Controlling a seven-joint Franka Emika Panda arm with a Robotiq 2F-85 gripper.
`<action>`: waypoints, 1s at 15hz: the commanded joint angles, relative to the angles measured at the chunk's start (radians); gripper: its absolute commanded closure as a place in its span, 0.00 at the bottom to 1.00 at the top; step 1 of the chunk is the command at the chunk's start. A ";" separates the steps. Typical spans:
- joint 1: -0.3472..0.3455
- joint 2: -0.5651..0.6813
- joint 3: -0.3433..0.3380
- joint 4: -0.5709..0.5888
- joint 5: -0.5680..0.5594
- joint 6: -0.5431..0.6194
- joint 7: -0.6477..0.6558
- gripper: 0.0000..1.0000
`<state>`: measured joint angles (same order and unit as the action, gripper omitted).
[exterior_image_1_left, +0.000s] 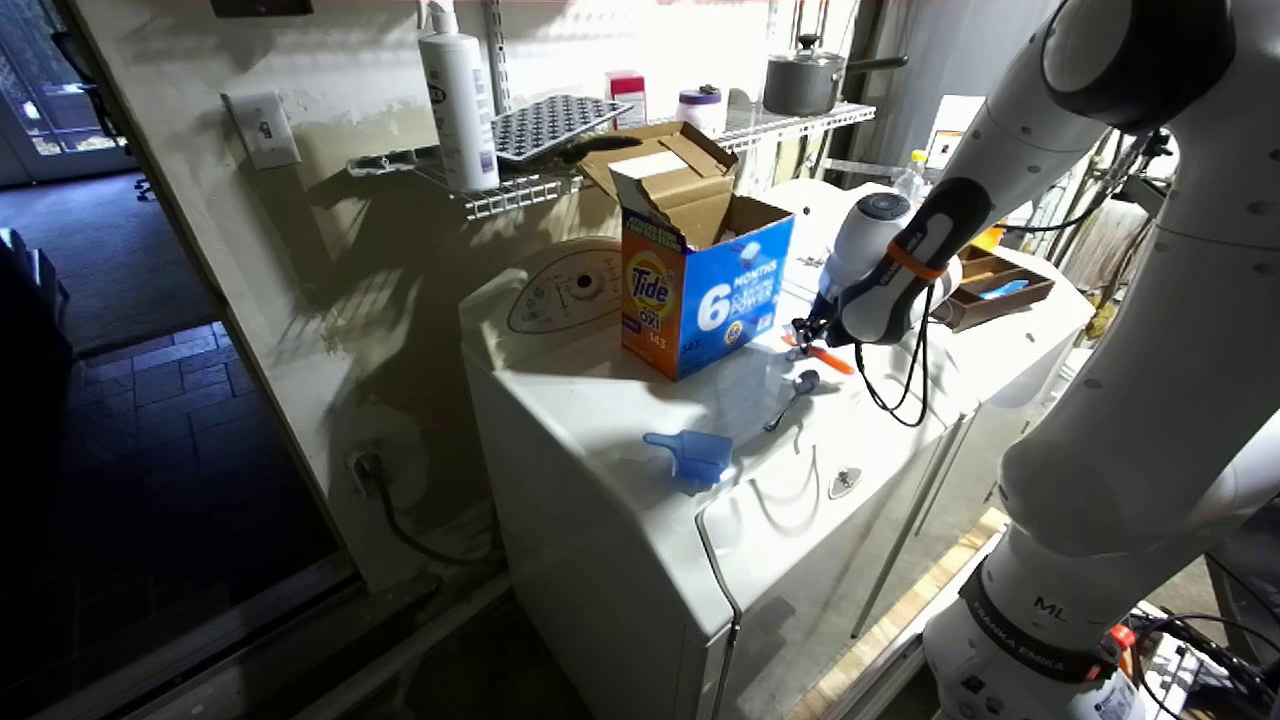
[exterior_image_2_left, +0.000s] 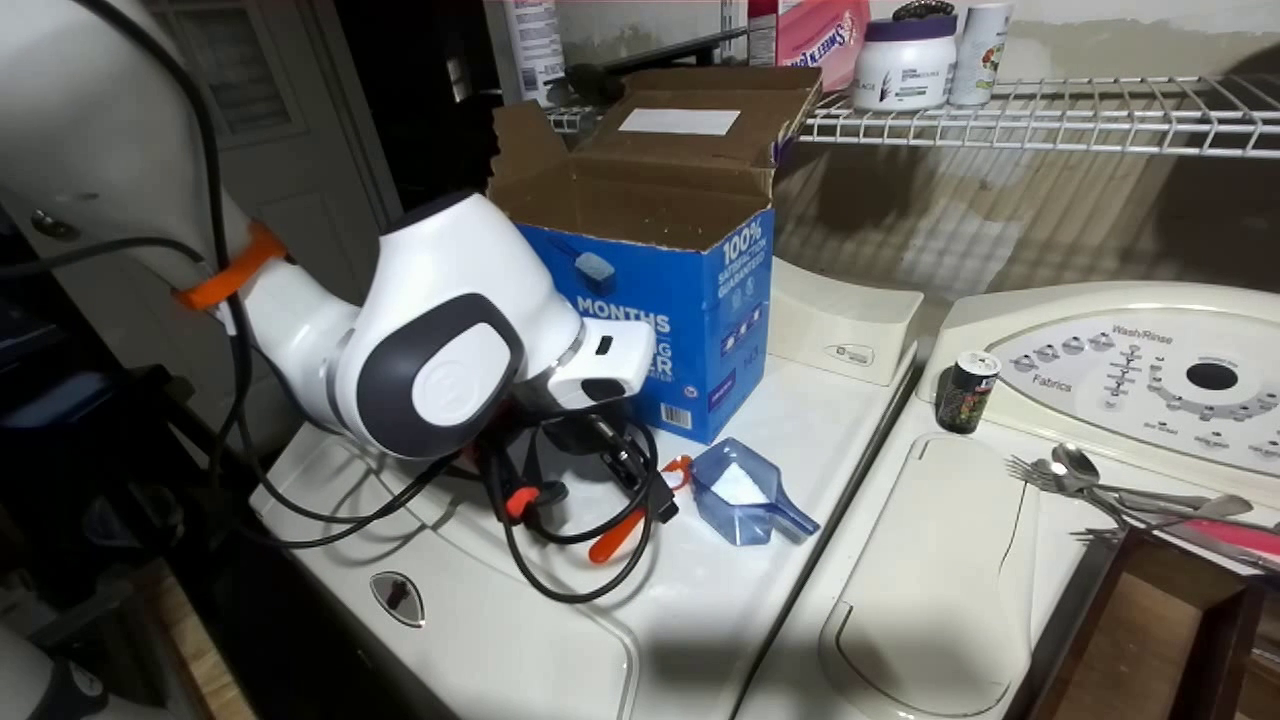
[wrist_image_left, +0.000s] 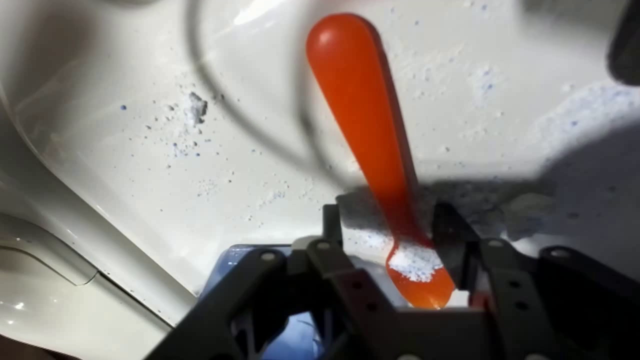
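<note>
An orange plastic spoon (wrist_image_left: 357, 95) lies on the white machine top in the wrist view, with white powder in its bowl. My gripper (wrist_image_left: 387, 220) is open, with its fingers on either side of the spoon's neck and bowl. The right finger is very close to the spoon; whether it touches is unclear. The spoon also shows in both exterior views (exterior_image_1_left: 833, 360) (exterior_image_2_left: 615, 537). A clear blue scoop (exterior_image_2_left: 750, 490) holding white powder sits beside the spoon's bowl, partly hidden by the gripper in the wrist view (wrist_image_left: 232, 257). Cables partly hide the gripper in that exterior view.
A large open Tide box (exterior_image_1_left: 730, 300) (exterior_image_2_left: 715, 350) stands close behind the gripper. A metal spoon (exterior_image_1_left: 805, 382) and a blue scoop (exterior_image_1_left: 700, 455) lie nearer the front. A dark can (exterior_image_2_left: 967, 395), cutlery (exterior_image_2_left: 1080, 475) and a wooden tray (exterior_image_2_left: 1140, 620) are on the neighbouring machine. A wire shelf (exterior_image_2_left: 1080, 130) hangs above.
</note>
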<state>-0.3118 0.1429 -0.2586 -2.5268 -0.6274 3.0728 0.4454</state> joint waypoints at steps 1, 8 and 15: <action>-0.017 0.025 0.029 0.026 0.047 -0.018 -0.041 0.79; -0.031 0.030 0.060 0.036 0.084 -0.026 -0.073 0.96; -0.017 -0.037 0.069 0.046 0.067 -0.148 -0.106 0.96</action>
<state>-0.3321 0.1482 -0.2026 -2.4903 -0.5687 3.0027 0.3728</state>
